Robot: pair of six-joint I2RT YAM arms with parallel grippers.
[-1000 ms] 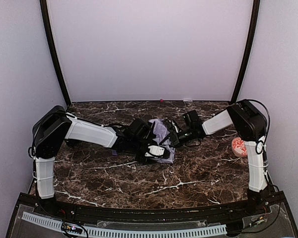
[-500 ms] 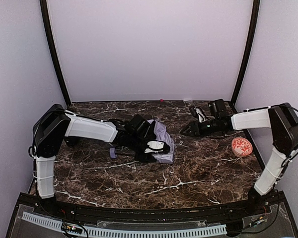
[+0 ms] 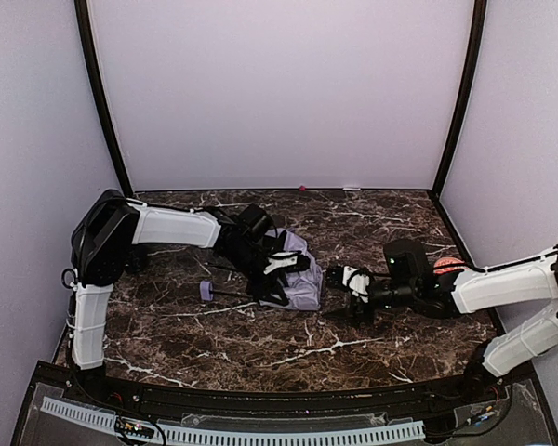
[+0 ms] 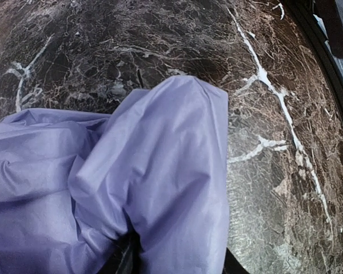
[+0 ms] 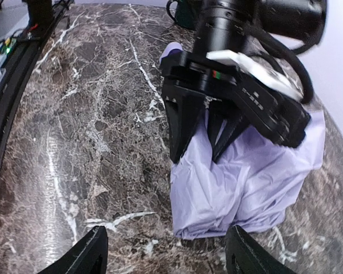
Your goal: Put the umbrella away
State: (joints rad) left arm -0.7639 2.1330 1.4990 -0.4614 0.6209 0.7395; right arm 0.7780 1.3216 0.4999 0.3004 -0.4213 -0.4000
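Note:
The umbrella (image 3: 302, 283) lies folded in a loose lavender bundle in the middle of the marble table. Its thin black shaft runs left to the small lavender handle (image 3: 207, 291). My left gripper (image 3: 277, 276) comes from the left and is shut on a bunch of the fabric. In the right wrist view its two black fingers (image 5: 183, 128) press into the cloth (image 5: 246, 182). In the left wrist view the fabric (image 4: 160, 171) covers the jaws. My right gripper (image 3: 339, 293) is open and empty, above the table just right of the umbrella's right end; its fingertips (image 5: 94, 251) are short of the fabric.
A small red-and-white patterned disc (image 3: 446, 267) lies at the right, partly behind my right arm. The marble table (image 3: 260, 344) ends at a black front rail and is walled at the back and sides.
My right arm has swung from the umbrella to the back right, then down and forward, and now points left at the umbrella's right end. My left gripper has shifted the bundle slightly, baring the handle.

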